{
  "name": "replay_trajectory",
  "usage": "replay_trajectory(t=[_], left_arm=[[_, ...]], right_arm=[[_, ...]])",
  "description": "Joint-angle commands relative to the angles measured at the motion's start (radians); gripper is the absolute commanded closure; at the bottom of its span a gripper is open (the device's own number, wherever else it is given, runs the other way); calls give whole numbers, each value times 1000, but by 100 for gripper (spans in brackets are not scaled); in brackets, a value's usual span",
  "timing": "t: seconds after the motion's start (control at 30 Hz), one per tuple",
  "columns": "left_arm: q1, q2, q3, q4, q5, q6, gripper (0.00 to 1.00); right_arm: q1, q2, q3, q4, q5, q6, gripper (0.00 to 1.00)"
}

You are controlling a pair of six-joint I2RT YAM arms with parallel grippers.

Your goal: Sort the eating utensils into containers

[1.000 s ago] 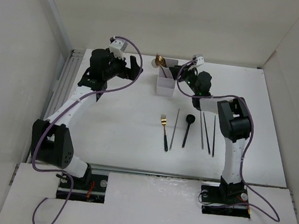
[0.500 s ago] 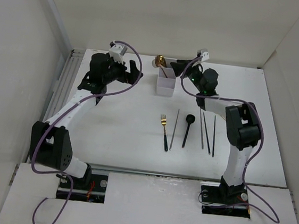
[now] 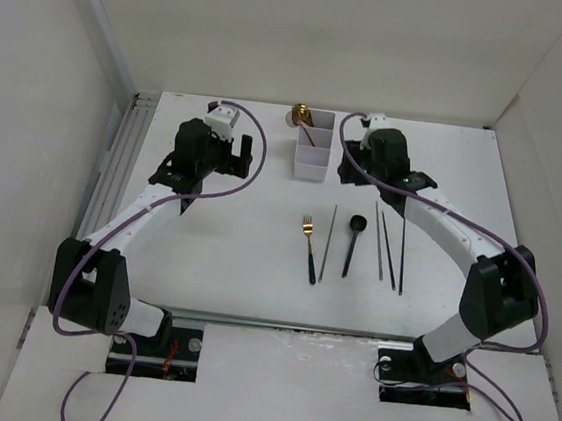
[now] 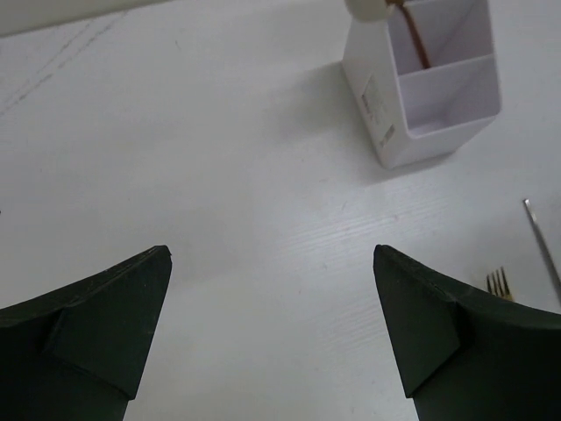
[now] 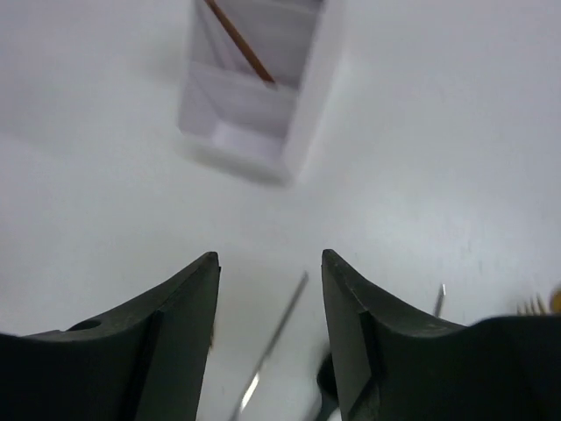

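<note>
The white organiser [image 3: 310, 169] stands at the back centre, with a gold spoon [image 3: 298, 114] and a brown handle [image 5: 241, 39] in its far compartments. On the table lie a gold black-handled fork [image 3: 308, 250], a thin rod [image 3: 328, 242], a black spoon [image 3: 352, 240] and dark chopsticks [image 3: 391, 246]. My right gripper [image 3: 347, 171] hovers just right of the organiser [image 5: 311, 96], open and empty [image 5: 270, 259]; the rod [image 5: 276, 342] passes below its jaws. My left gripper [image 3: 246, 159] is left of the organiser [image 4: 377, 96], wide open and empty [image 4: 272, 254].
Light walls close off the back and both sides of the table [image 3: 216, 254]. A ribbed strip [image 3: 119, 168] runs along its left edge. Purple cables loop around both arms. The fork's tines [image 4: 500, 282] show at the lower right of the left wrist view.
My right gripper has drawn back from over the organiser to its right side and its jaws have widened, while that arm's elbow swung out right. The left gripper shifted slightly nearer.
</note>
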Motion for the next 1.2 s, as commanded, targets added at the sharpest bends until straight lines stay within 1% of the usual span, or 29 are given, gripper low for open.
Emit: replay_trajectory(t=[0.0, 0.1, 0.13, 0.3, 0.37, 0.47, 0.6, 0.67, 0.77, 0.8, 0.93, 1.0, 1.17], left_arm=[[-17, -68, -54, -28, -92, 60, 0], [-17, -96, -91, -3, -60, 60, 0], [-28, -117, -112, 7, -60, 60, 0], [-46, -188, -184, 38, -48, 51, 0], [-46, -221, -204, 38, -39, 42, 0], [-46, -249, -227, 38, -38, 41, 0], [-46, -272, -238, 38, -28, 32, 0], [-46, -281, -249, 38, -28, 23, 0], [-46, -281, -249, 38, -17, 23, 0], [-46, -281, -249, 38, -17, 23, 0], [-46, -281, -249, 38, -17, 32, 0], [-46, -281, -249, 38, -17, 32, 0], [-46, -261, -240, 58, -26, 32, 0]], right_arm=[[0, -42, -83, -314, 189, 89, 43], [0, -54, -165, -314, 126, 153, 43], [0, -63, -182, -314, 107, 181, 45], [61, -63, -267, -261, 58, 235, 45], [73, -73, -314, -251, 49, 267, 45], [73, -73, -327, -251, 76, 281, 45], [73, -45, -348, -241, 77, 290, 48], [73, -24, -348, -228, 77, 290, 52], [73, 4, -348, -201, 77, 268, 61], [73, 4, -348, -201, 77, 268, 71], [52, 4, -339, -191, 100, 259, 100], [29, -8, -339, -182, 109, 259, 100], [-25, -17, -330, -127, 29, 205, 100]])
